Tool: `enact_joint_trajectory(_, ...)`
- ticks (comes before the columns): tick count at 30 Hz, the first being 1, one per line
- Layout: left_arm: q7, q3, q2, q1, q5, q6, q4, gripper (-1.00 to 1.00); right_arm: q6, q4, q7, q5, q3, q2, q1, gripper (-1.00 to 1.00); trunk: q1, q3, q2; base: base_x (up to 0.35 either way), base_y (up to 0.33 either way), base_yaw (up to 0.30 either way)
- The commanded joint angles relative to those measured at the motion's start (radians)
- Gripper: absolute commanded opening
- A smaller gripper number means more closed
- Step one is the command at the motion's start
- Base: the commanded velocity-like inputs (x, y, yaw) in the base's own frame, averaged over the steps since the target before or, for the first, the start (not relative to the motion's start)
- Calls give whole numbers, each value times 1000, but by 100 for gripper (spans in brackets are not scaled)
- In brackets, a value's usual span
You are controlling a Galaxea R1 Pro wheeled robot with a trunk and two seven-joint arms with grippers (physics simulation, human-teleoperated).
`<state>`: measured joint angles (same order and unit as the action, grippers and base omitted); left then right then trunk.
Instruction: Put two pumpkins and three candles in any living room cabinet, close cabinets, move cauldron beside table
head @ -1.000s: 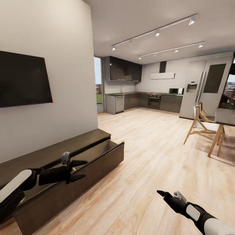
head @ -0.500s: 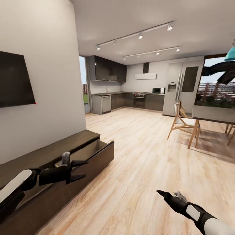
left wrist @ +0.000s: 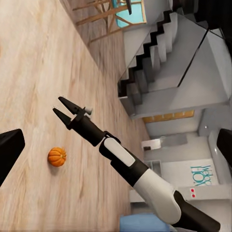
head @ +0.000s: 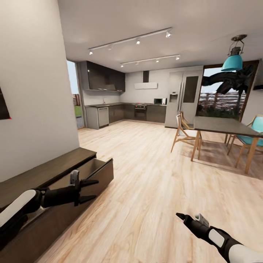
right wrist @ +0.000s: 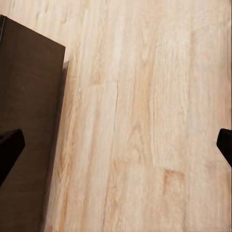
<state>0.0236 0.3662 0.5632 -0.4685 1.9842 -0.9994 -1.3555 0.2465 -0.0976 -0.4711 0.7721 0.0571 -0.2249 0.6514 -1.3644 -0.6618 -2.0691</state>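
Cabinet [head: 54, 171] runs along the white wall at the left of the head view, long, low and dark brown, with its end drawer [head: 96, 171] pulled out toward the pale wood floor [head: 153, 182]. The left gripper [head: 91, 190] hangs over the cabinet just short of that open drawer, its two dark fingers spread apart with nothing between them. The right gripper [head: 179, 215] is held low over bare floor, well apart from the cabinet; its jaws are spread wide, the fingertips sitting at opposite edges of the right wrist view with nothing held. That view looks down on floorboards and a dark brown edge of the cabinet [right wrist: 24, 121].

In the left wrist view one small orange pumpkin [left wrist: 57, 156] lies on the floor, near the right gripper [left wrist: 62, 108] but clear of it, and a white staircase [left wrist: 159, 63] rises behind.

Farther off in the head view, a dining table [head: 223, 126] stands at the right with a wooden chair [head: 182, 131] and a teal chair [head: 252, 137] beside it, under a teal pendant lamp [head: 232, 62]. A dark grey kitchen [head: 124, 111] with a tall fridge [head: 180, 98] fills the back of the room
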Motion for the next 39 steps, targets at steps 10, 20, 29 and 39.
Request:
enact_joint_trajectory(10, 2, 14, -2, -1, 4, 1, -30, 100, 7, 14, -4, 10, 5, 1, 1, 100, 0, 1, -1, 0, 0, -291)
enact_joint_trajectory(20, 1, 14, -1, -1, 5, 1, -50, 100, 7, 15, -4, 10, 6, 1, 1, 100, 0, 6, -1, 0, 0, -287)
enact_joint_trajectory(29, 1, 13, 0, -1, 5, 1, -50, 100, 5, 15, -4, 10, 6, 1, 1, 100, 0, 13, -1, -69, 0, -273)
enact_joint_trajectory(39, 2, 13, 0, -1, 4, 1, -50, 100, -32, 16, -3, 10, 6, 1, 1, 100, 0, 21, -1, -44, 0, -266)
